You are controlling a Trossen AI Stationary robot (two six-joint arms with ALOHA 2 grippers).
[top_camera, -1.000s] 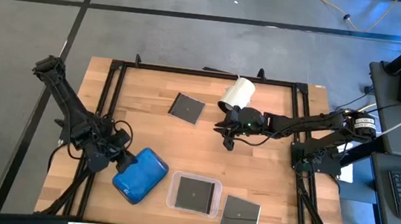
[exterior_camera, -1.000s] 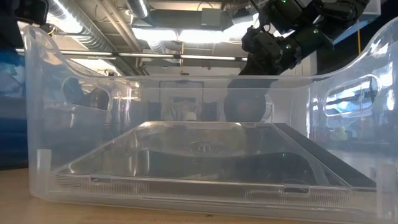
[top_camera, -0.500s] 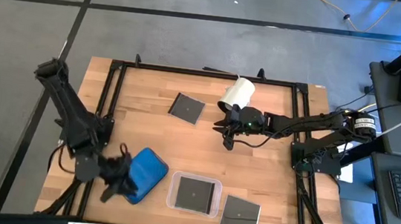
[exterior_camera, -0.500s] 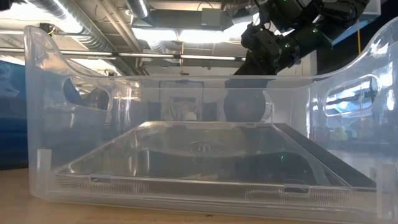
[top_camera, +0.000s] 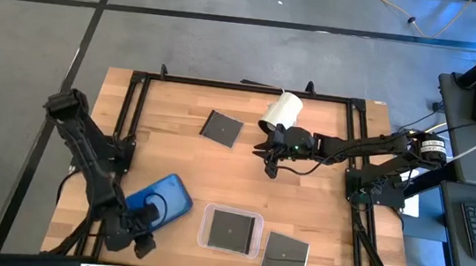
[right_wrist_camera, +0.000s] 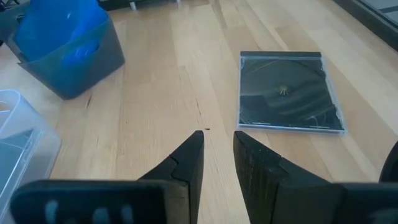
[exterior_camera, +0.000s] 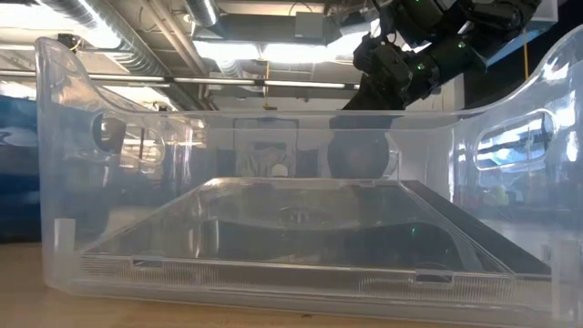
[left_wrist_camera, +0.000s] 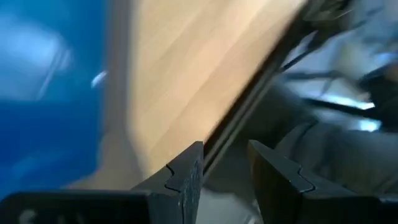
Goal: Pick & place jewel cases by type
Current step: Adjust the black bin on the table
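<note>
A blue tray [top_camera: 167,198] [right_wrist_camera: 68,53] stands at the near left. One dark jewel case [top_camera: 231,229] lies in the clear tray [top_camera: 206,236] [exterior_camera: 55,164]. Another [top_camera: 285,255] lies flat on the table at the near right, and a third [top_camera: 221,128] [right_wrist_camera: 289,93] lies flat toward the far side. My left gripper [top_camera: 140,240] [left_wrist_camera: 225,152] hovers by the blue tray's near left corner, open, with nothing between its fingers. My right gripper [top_camera: 269,161] [right_wrist_camera: 217,140] hangs above mid-table, narrowly open and holding nothing, a little short of the far case.
A white cylinder [top_camera: 282,111] lies on its side at the far edge, just behind my right arm. A black metal frame [top_camera: 135,104] borders the wooden table. Bare wood lies between the far case and the trays.
My left gripper has swung from the blue tray's left side toward the table's near edge, sinking a little and tipping further down. It now sits at the tray's near left corner. My right arm has kept still.
</note>
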